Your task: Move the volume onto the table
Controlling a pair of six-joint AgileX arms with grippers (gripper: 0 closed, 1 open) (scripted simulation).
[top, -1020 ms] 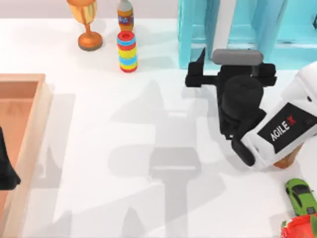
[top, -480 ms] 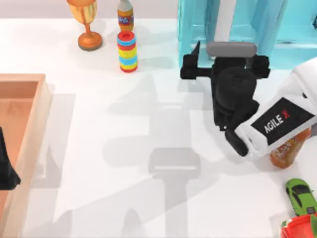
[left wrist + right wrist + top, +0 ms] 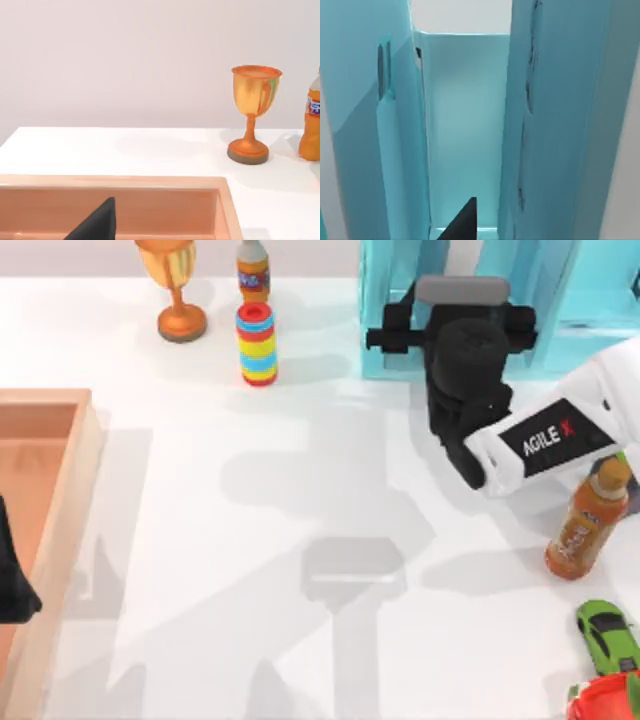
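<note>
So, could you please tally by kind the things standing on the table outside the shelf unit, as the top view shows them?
Orange bottles: 2
Goblet: 1
Ring stack: 1
Green toy car: 1
Wooden tray: 1
Red item cut off at the picture's edge, kind unclear: 1
Grey-and-green item behind the orange bottle at the right edge, kind unclear: 1
Total: 8

The top view looks straight down on the table (image 3: pixel 250 540), taking in the tray (image 3: pixel 60 500) and shelf (image 3: pixel 385 310). The left wrist view sits low over the tray (image 3: pixel 150 182), facing the goblet (image 3: pixel 252 120), which the top view shares (image 3: pixel 175 285). The right wrist view faces close into the shelf (image 3: pixel 465 130).
</note>
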